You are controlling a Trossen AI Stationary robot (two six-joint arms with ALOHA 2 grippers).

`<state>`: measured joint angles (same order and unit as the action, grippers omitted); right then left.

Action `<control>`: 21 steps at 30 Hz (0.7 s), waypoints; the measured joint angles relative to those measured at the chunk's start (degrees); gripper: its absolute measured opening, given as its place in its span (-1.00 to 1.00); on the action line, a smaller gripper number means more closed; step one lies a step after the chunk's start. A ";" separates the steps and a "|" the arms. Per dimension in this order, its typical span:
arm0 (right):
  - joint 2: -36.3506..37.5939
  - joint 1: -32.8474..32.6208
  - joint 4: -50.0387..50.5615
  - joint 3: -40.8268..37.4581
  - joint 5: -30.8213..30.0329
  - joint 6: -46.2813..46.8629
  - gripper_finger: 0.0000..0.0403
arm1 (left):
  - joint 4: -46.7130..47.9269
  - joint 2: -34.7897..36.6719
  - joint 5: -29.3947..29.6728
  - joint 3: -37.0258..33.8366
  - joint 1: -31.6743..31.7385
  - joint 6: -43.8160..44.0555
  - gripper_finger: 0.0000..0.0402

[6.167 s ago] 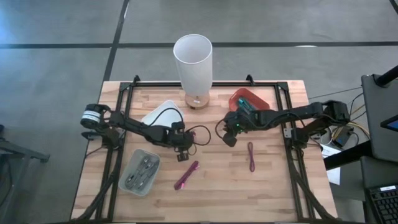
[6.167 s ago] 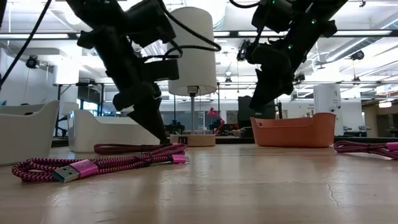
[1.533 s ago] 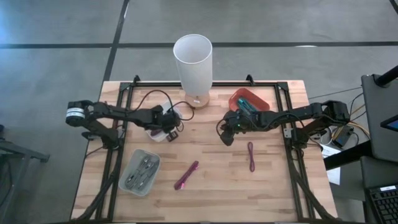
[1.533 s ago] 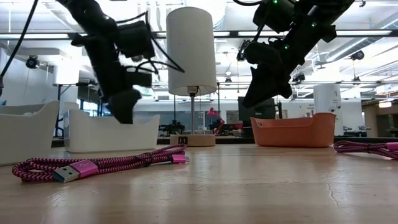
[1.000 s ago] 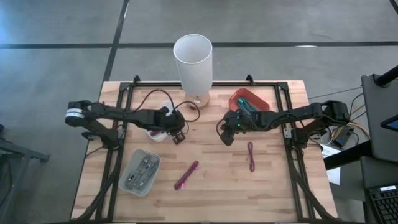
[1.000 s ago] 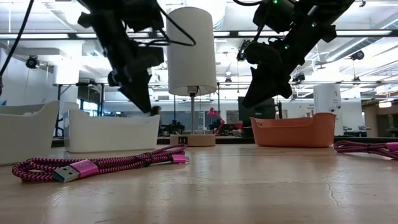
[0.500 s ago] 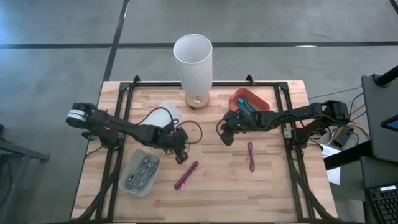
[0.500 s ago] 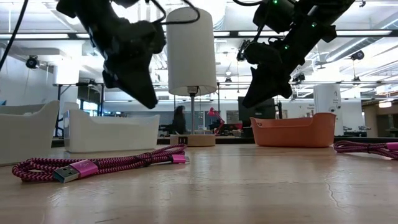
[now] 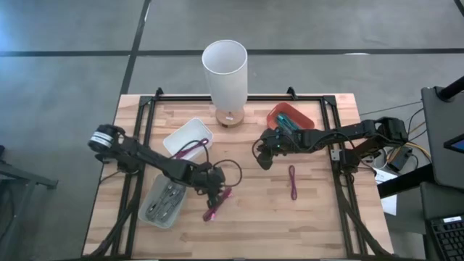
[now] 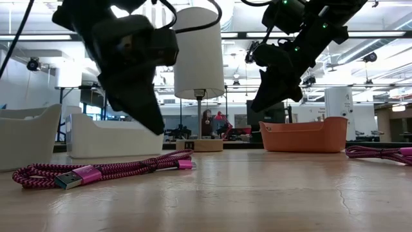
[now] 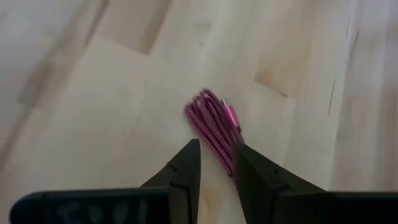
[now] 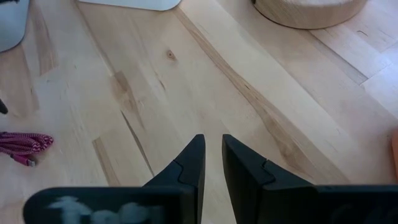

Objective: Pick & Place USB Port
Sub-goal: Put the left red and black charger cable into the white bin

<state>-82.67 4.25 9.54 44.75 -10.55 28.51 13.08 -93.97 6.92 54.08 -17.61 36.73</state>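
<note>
A coiled pink USB cable lies flat on the wooden table, also seen low down and in the left wrist view. My left gripper hovers just above its far end, open, fingers pointing down, clear of the table; the bundle shows between and beyond the fingertips. A second pink cable lies right of centre. A third pink cable rests inside the white bin. My right gripper waits above mid-table, open by a narrow gap.
A white lamp stands on its wooden base at the far edge, with a red bin to its right. A clear tray holding several grey cables sits near the left arm. Bare wood lies between the two loose cables.
My left gripper has moved from beside the white bin toward the table's near edge, ending up over the coiled pink cable. With the arm off the bin, the pink cable inside it shows. The right arm has kept still.
</note>
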 joint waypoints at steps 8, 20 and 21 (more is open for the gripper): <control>0.00 0.00 0.01 0.02 0.00 0.00 -0.74 | -0.72 -2.53 -0.63 0.00 -4.10 -0.20 -0.57; 0.00 0.00 0.00 0.00 0.04 0.00 -0.74 | -1.43 -6.81 -2.91 0.07 -6.99 4.77 -0.57; 0.00 0.00 0.00 0.00 0.03 0.00 -0.74 | -1.72 -7.17 -2.86 0.11 -6.99 4.90 -0.57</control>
<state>-82.67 4.25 9.54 44.75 -10.51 28.51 11.36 -101.14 4.06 54.20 -24.60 41.63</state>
